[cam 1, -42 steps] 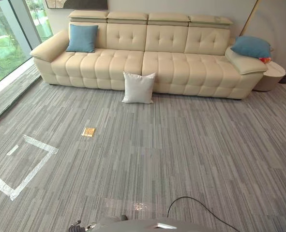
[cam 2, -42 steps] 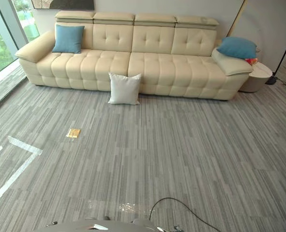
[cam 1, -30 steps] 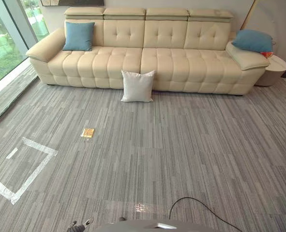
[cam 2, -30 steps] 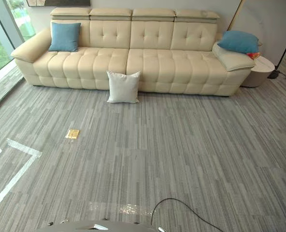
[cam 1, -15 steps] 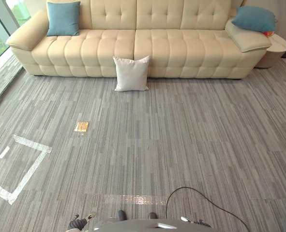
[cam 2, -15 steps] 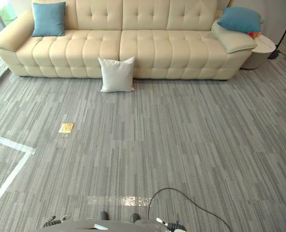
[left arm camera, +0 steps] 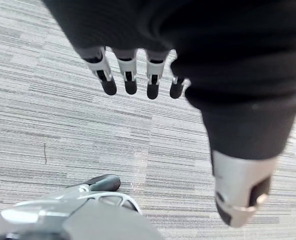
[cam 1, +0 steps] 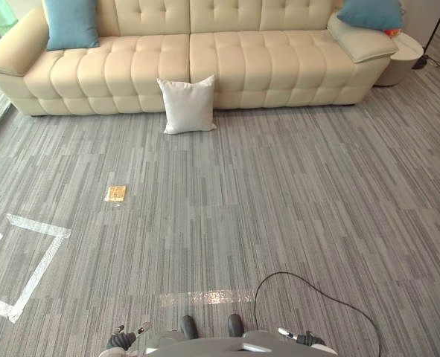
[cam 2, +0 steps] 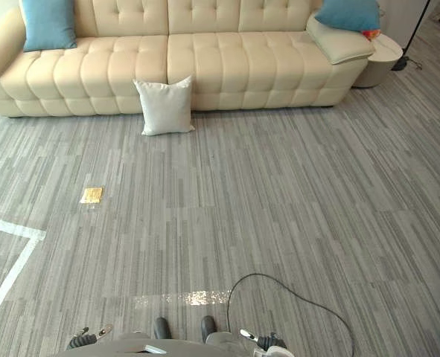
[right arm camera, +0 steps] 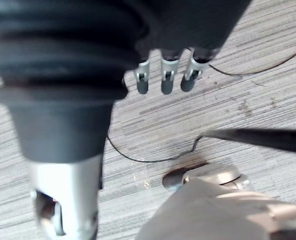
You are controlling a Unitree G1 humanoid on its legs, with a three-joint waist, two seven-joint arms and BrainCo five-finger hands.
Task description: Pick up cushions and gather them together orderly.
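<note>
a lounge: long cream sofa [cam 1: 190, 56] with cushions, grey striped carpet [cam 1: 279, 201].

We've got open carpet floor [cam 1: 279, 208] all the way up to the sofa [cam 1: 264, 67] — the one thing standing on it is the white cushion [cam 1: 187, 105], propped against the sofa front. The gold floor plate [cam 1: 115, 193] and tape outline [cam 1: 33, 260] on the left lie flat. The seat is free between the left blue cushion [cam 1: 71, 22] and the right blue cushion [cam 1: 370, 13] on the armrest — the side table [cam 1: 406, 48] closes off that end.
</note>
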